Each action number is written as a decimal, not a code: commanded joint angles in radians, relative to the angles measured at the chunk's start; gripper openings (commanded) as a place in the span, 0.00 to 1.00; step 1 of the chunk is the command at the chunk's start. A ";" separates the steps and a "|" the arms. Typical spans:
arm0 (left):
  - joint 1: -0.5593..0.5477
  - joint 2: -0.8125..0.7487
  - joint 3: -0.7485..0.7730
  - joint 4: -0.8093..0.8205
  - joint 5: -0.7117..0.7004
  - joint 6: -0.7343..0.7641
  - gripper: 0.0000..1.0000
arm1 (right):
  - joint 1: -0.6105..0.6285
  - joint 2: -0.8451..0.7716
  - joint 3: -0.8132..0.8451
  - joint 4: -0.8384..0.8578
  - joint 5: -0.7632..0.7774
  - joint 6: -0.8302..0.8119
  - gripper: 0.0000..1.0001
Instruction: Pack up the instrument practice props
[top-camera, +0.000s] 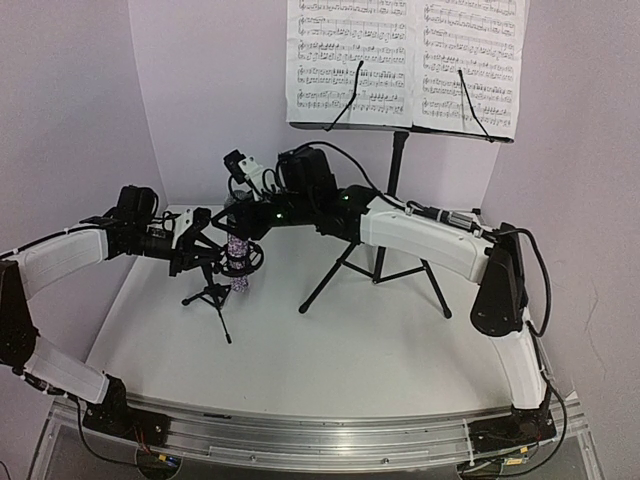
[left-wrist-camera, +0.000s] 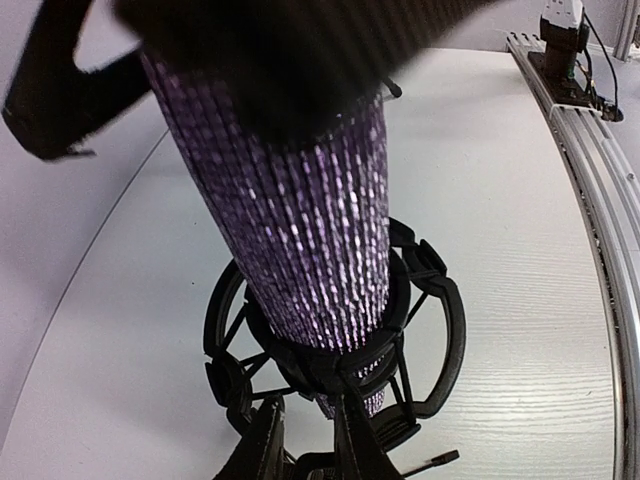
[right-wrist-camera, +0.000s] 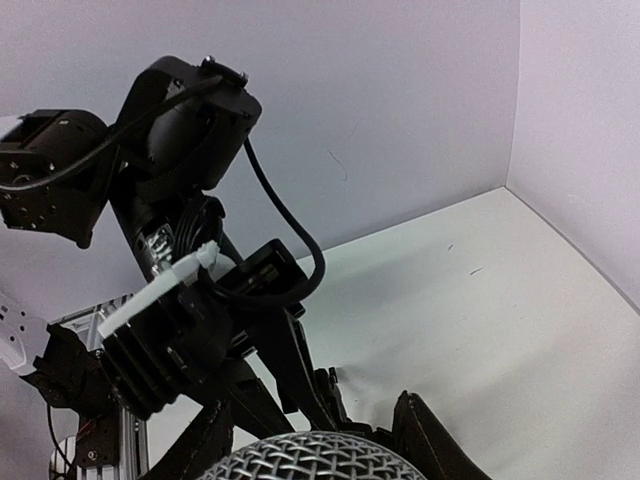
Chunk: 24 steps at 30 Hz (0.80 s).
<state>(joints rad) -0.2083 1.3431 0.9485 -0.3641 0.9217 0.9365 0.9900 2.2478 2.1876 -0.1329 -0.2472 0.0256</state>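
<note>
Microphone: the microphone (left-wrist-camera: 310, 250) stands upright in the ring cradle (left-wrist-camera: 440, 330) of the mic stand (top-camera: 212, 296), at the left-middle of the table (top-camera: 330, 350), with both grippers at it.
Right gripper: the right gripper (right-wrist-camera: 312, 425) comes from the right, nearly level, a finger on either side of the mesh head (right-wrist-camera: 310, 462). I cannot tell whether they press on it.
Left gripper: the left gripper (left-wrist-camera: 308, 415) reaches in low from the left, its fingers close together just under the cradle. Whether they clamp the stand's neck cannot be told.
Microphone body: a tapering cylinder covered in rows of purple glitter, with a domed grey wire mesh on top.
Ring cradle: a black plastic hoop with inner struts, encircling the lower part of the body.
Mic stand: small, black, with three thin splayed legs on the tabletop.
In the way: the left arm (right-wrist-camera: 170, 340), with its cable and camera housing, crowds in just beside the mesh head. The right arm (top-camera: 420, 235) crosses in front of the music stand's pole.
Music stand: the music stand (top-camera: 398, 160) is tall, black and three-legged, standing near the mic stand on its right, legs apart from it.
Sheet-music pages: the sheet-music pages (top-camera: 350, 60) are white printed sheets side by side on the desk, each under a thin black retaining arm.
Table: white, with a faint wood grain.
Rail: a ribbed aluminium rail (left-wrist-camera: 590, 150) runs along the near edge.
Walls: the walls (right-wrist-camera: 400, 100) are plain and pale.
</note>
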 joint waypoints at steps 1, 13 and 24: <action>0.005 0.033 -0.003 -0.116 -0.046 0.047 0.19 | -0.003 -0.071 0.138 0.213 -0.018 0.007 0.00; 0.009 0.042 0.018 -0.118 -0.048 0.040 0.20 | -0.001 -0.123 0.189 0.220 -0.064 -0.155 0.00; 0.014 0.051 0.034 -0.126 -0.055 0.049 0.20 | 0.022 -0.109 0.193 0.293 -0.156 -0.231 0.00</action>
<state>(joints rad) -0.1970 1.3644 0.9734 -0.3780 0.9150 0.9658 0.9928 2.2471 2.3020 -0.1111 -0.3189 -0.1275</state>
